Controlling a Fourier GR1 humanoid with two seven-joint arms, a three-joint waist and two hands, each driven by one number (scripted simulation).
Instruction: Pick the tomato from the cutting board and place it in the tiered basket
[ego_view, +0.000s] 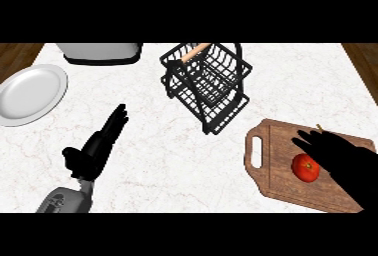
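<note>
Underneath everything spreads a white marble counter (184, 165) with faint grey veining, bordered by brown wood at the far corners. Next in size is the black wire tiered basket (207, 85), an open grid with a pale wooden handle, standing at the far middle. At the right lies a brown wooden cutting board (277, 160) with rounded corners and a slotted handle on its left side. A round white plate (29, 95) sits at the far left, and a grey and white appliance (100, 52) stands at the far edge beside it. The black right hand (336, 157) is spread with straight fingers over the board, just beside the smooth, round red tomato (306, 168), which lies on the board. The black left hand (94, 150) rests open, fingers straight, low at the left.
</note>
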